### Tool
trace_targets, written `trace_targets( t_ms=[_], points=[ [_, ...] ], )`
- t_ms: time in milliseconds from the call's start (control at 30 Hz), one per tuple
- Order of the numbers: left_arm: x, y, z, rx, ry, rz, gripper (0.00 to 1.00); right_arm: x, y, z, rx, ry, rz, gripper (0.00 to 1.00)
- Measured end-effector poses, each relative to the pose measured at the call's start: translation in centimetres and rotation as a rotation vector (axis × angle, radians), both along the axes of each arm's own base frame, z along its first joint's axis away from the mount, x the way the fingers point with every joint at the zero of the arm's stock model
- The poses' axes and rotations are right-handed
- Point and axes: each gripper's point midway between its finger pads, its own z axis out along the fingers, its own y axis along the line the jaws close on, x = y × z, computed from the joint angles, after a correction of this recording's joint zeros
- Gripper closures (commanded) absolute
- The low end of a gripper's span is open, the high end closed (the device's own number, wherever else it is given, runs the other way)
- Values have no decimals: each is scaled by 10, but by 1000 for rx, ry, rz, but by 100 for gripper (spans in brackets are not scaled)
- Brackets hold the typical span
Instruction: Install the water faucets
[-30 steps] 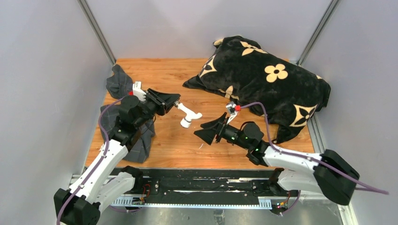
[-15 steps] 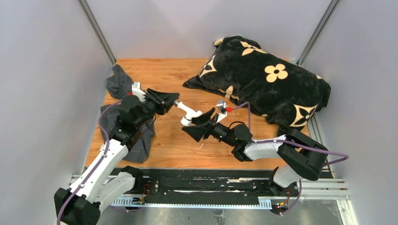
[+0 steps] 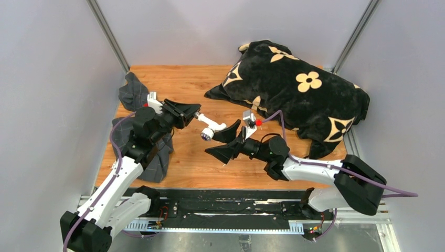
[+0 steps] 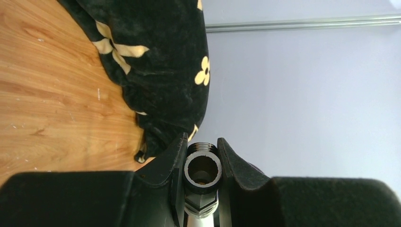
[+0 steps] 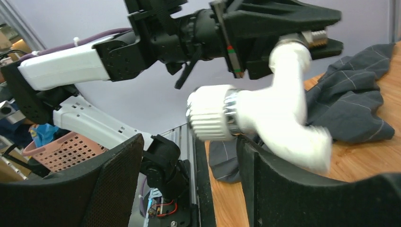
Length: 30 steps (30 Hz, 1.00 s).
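Left end effector (image 3: 195, 114) is clamped tight on the threaded metal end (image 4: 202, 166) of the white tap (image 3: 214, 126), so the whole thing is up in the air over the wooden surface (image 3: 183, 84), not resting on anything. From above, the elbow body sticks out sideways toward the other arm, with the round metallic end (image 3: 205, 135) pointing to the front. Looking down the left wrist view you can see straight into the open threaded bore, pinched between the two black fingers. Right end effector (image 3: 210, 145) is spread wide and holding nothing. In its own wrist view the ribbed white cap and metal ring sit in the gap between its fingers, and the bend of the tap is right up against the right-hand pad (image 5: 283, 189), but honestly I can't tell if it's actually touching. Grey checked cloth (image 3: 134, 92) is bunched along the left edge under the left arm, and the black flowered cushion (image 3: 299, 89) fills the back right corner, well apart from the tap.
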Motion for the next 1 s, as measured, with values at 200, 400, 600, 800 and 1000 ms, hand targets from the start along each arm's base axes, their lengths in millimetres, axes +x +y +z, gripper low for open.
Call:
trace_targets(
  t_ms=[200, 400, 600, 800, 1000],
  points=[
    [0, 2, -3, 20, 0, 9, 100, -7, -1, 23, -1, -29, 28, 29],
    [-1, 4, 1, 25, -17, 17, 100, -8, 0, 25, -46, -16, 33, 26],
    [-1, 5, -9, 62, -3, 15, 100, -4, -13, 56, -60, -64, -23, 33],
    [1, 4, -14, 72, 10, 12, 100, 3, -13, 74, -79, -91, -44, 31],
    [3, 5, -21, 95, 23, 21, 100, 30, -10, 53, -210, -14, -126, 46]
  ],
)
